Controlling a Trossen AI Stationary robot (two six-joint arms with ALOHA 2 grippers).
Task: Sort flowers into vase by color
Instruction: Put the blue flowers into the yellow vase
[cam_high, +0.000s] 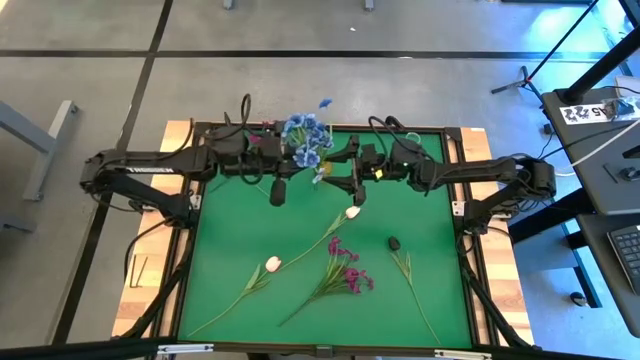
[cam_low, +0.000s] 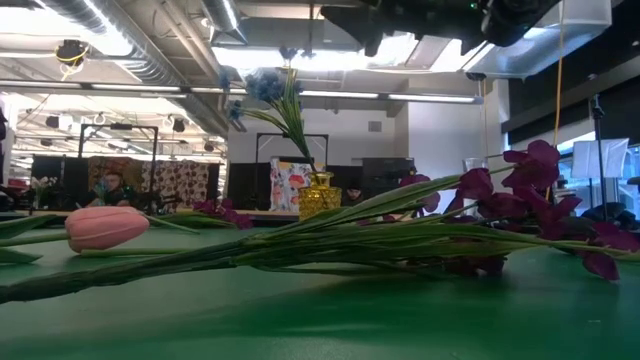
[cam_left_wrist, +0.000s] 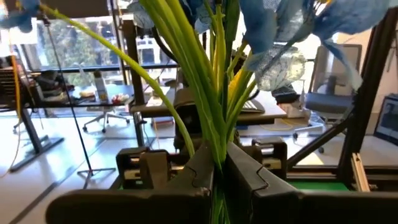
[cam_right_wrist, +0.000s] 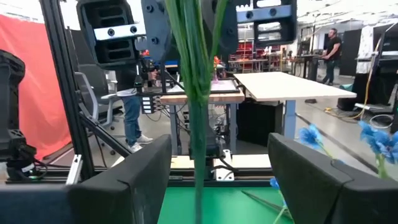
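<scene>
My left gripper (cam_high: 292, 160) (cam_left_wrist: 219, 180) is shut on a bunch of blue flowers (cam_high: 305, 138) at the table's far middle. My right gripper (cam_high: 336, 172) (cam_right_wrist: 217, 180) faces it, open. Its fingers stand on either side of the same stems (cam_right_wrist: 196, 106), lower down, without touching. In the low view, blue flowers (cam_low: 268, 88) stand in a yellow vase (cam_low: 318, 195). I cannot tell whether the held stems reach into it. Two tulips (cam_high: 273, 264) (cam_high: 352, 212) and a magenta bunch (cam_high: 350, 272) lie flat on the green mat. My left gripper pinches the bunch of green stems (cam_left_wrist: 217, 152) between its two fingers, well below the blue blossoms (cam_left_wrist: 280, 37). The fingers come level from the table's left and lie across the stems. The stems stand upright and run on down below the fingers.
A lone green stem (cam_high: 410, 285) and a small dark bit (cam_high: 394, 242) lie on the mat's right half. The black table frame (cam_high: 460, 215) borders the mat. Seen from the low view, the tulip bud (cam_low: 105, 227) and the magenta blossoms (cam_low: 530, 190) lie close to the near edge.
</scene>
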